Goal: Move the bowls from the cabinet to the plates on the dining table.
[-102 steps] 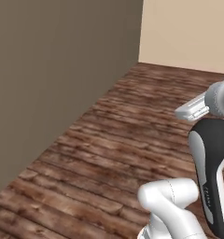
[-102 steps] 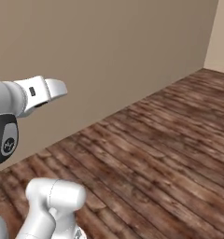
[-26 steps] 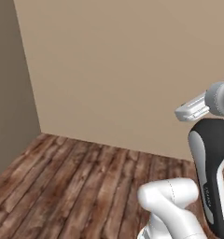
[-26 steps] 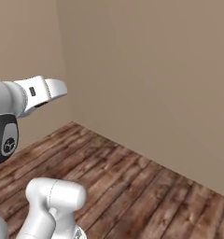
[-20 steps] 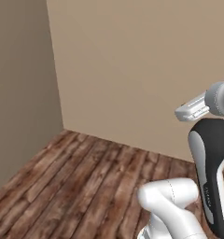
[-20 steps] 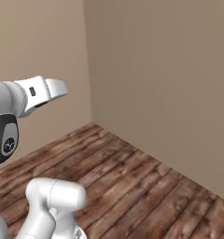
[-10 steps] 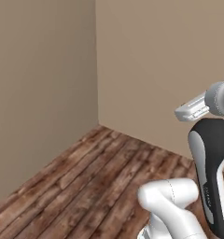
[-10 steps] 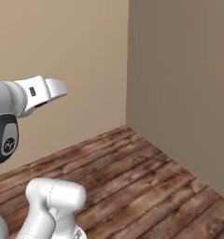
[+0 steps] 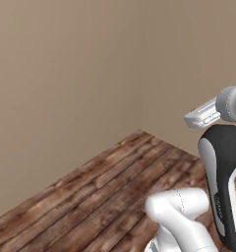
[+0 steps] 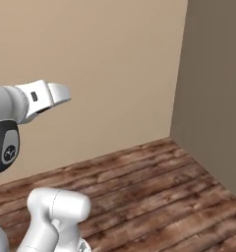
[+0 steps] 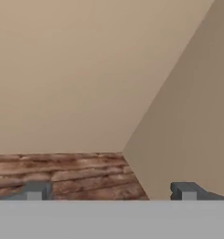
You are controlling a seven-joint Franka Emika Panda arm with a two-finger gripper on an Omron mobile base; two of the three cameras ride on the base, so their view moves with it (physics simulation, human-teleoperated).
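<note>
The gripper [image 11: 109, 191] stands open and empty, facing a bare wall corner [image 11: 122, 151]; which way the cabinet lies cannot be told.

The arm [image 9: 223, 197] was cut off by the right and bottom edges of the left base view, so its base and the far end past the wrist could not be seen. In the right base view the arm [image 10: 12, 128] ran off the left and bottom edges. In the hand view only the tips of the gripper [image 11: 109, 191] rose above the bottom, one fingertip [image 11: 37, 190] at left. The wooden floor [image 10: 154, 192] and both walls [image 9: 66, 98] ran out past every edge.
</note>
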